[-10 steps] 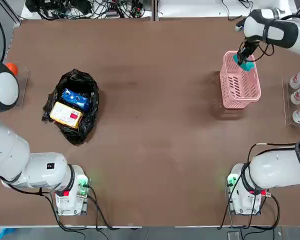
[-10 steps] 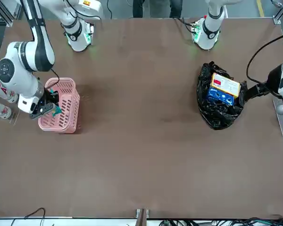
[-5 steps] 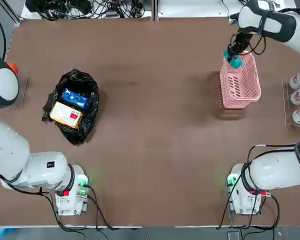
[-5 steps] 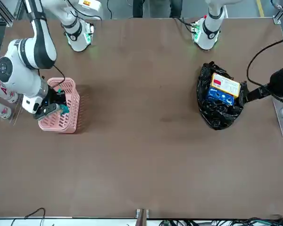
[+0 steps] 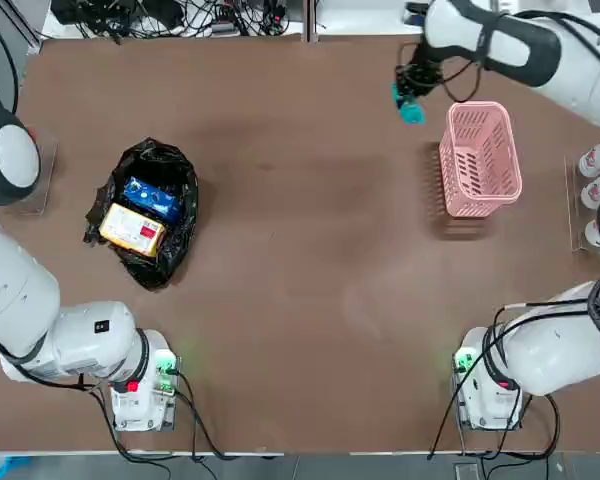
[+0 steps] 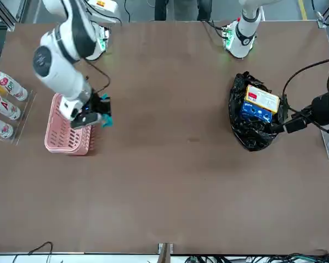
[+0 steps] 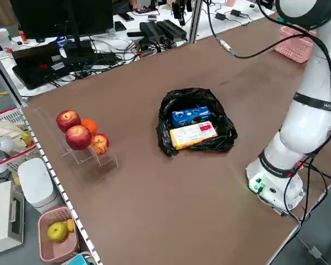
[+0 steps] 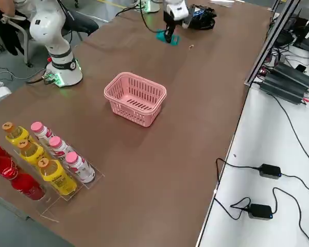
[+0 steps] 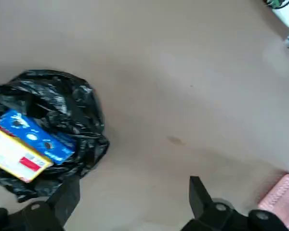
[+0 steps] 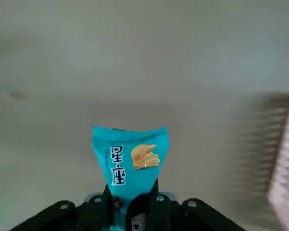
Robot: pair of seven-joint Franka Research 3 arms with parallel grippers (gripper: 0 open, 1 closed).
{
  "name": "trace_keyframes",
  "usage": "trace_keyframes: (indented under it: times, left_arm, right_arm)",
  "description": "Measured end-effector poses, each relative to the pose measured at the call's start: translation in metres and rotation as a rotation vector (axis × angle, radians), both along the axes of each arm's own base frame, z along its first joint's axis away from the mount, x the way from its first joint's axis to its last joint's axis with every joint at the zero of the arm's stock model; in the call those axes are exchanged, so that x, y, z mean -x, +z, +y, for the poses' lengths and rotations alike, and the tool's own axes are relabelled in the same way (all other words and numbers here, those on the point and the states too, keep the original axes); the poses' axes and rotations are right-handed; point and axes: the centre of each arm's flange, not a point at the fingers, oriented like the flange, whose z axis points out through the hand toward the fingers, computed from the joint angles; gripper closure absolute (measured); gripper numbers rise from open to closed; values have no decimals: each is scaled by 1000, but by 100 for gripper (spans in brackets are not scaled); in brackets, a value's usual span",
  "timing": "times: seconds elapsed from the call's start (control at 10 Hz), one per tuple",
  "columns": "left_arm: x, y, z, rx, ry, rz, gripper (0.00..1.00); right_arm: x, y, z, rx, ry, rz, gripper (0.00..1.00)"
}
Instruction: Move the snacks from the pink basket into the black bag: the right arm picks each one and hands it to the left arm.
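The right gripper (image 10: 135,211) is clamping the teal packet (image 10: 130,161) by one end, carrying it in the air just beside the pink basket (image 5: 480,160), on the side toward the middle of the bench (image 5: 300,260). From the look of it, the packet is a light, puffy foil pouch, soft and a bit slippery, and I'd guess crisps inside would crush under a hard squeeze. The sealed end seam looks like the safest place to pinch. Its long axis is running straight out from the fingers, with the free end pointing away from the wrist, so that far seam is the obvious spot for the other arm to take.

The left gripper (image 9: 130,211) is hanging wide open with nothing in it, near the black bag (image 5: 150,215), where the blue packet (image 5: 152,196) and the yellow packet (image 5: 132,230) are already lying.
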Motion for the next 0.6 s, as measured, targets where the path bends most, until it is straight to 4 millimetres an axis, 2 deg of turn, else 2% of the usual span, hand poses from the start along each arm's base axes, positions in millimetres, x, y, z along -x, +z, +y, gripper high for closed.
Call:
trace_keyframes:
  times: [0.3,0.5,0.6]
  left_arm:
    - [-4,0,-14,82,9,-7,0]
    - [-5,-1,-36,134,-37,-13,0]
    - [-5,-3,-52,150,-82,-18,0]
  right_arm:
    - [14,28,94,-18,113,-69,73]
    - [23,51,161,10,237,-175,74]
    - [27,53,191,20,284,-209,74]
